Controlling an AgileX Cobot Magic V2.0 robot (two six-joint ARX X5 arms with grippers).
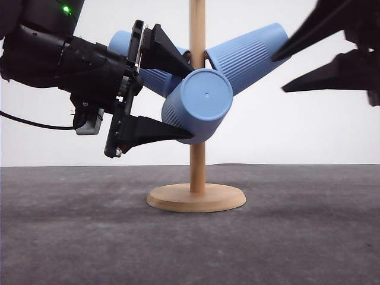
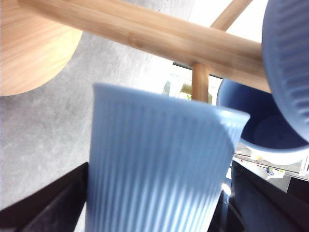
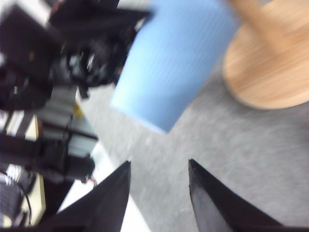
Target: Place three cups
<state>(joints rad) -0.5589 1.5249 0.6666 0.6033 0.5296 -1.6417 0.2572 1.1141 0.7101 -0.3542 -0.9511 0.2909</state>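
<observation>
A light-blue ribbed tapered cup (image 1: 196,107), seemingly light, stiff and slippery, is being gripped across its ribbed sides by the left claw (image 1: 181,98), while the right claw (image 3: 159,193) is being held open.

Low front view facing wooden stand (image 1: 197,119), wrist views close, sharing it

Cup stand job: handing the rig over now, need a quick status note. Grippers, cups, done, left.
Left gripper: jaws either side of the front cup, which sits tilted at the wooden stand with its base toward the camera; the left wrist view shows the fingers flanking it. Whether it is clamped or just released, I cannot tell.
Right gripper: open, holding nothing, up at the right beside the right cup.
Done: right cup and rear-left cup hang on the stand.
Left: confirm the front cup is seated on its peg, release it, retract both arms.
</observation>
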